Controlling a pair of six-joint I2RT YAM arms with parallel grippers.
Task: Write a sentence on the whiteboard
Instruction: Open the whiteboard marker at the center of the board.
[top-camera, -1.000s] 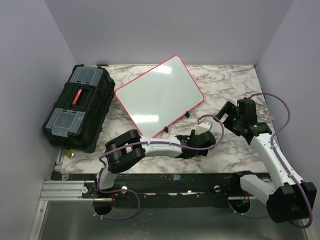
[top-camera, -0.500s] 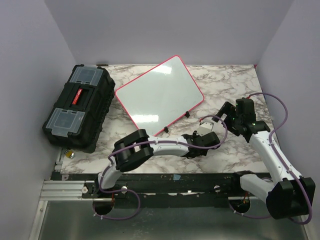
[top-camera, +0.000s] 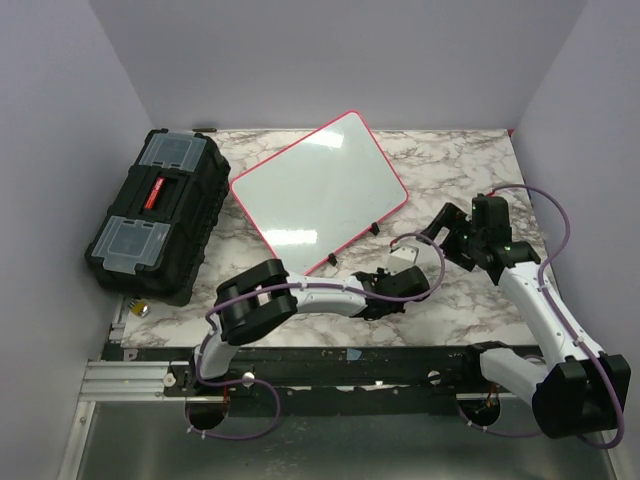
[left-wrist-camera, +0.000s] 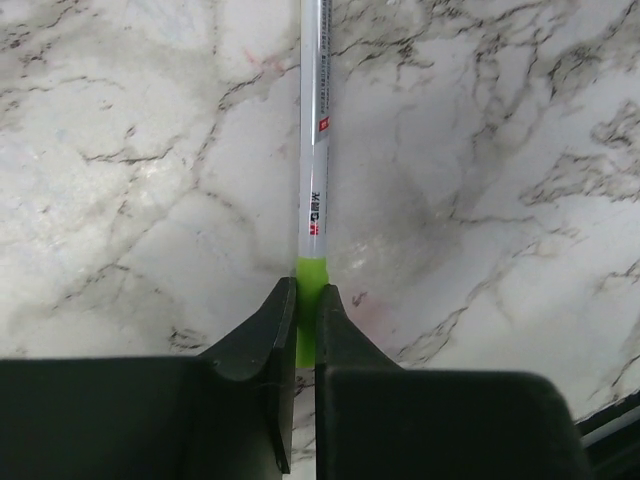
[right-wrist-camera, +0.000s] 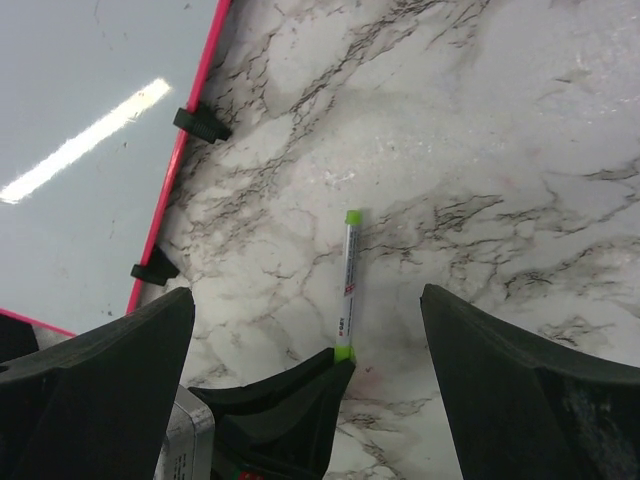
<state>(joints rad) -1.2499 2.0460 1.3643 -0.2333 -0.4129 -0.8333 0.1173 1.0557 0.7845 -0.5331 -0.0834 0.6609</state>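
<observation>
whiteboard: sits back-centre of the desk, turned at an angle, one corner near the black toolbox on the left, not touching afaict. flat glossy white panel, rounded corners, thin red-pink rim, two small black clip feet on the edge facing the arms. surface is blank w/ light glare only, no sentence on it yet, so task is at the very start imo.

handling guess: stiff, light, slick face. prob slides on the marble if a pen tip pushes hard, so may need steadying. best hold = the rim/edge, not the face.

pen: thin silver-white barrel w/ green at both ends, lying flat on the desk near the board's footed edge, apart from it. light, round, slippery, can roll or twist in a grip.

left gripper: clamped tight on the pen's near green end, fingers low at the desk, pen not lifted afaict. a hold that far toward the end may let it pivot. can't tell which end is the tip.

right gripper: jaws spread wide, holding nothing, hovering above the pen & looking down on it, board's edge at the side of its view.
</observation>
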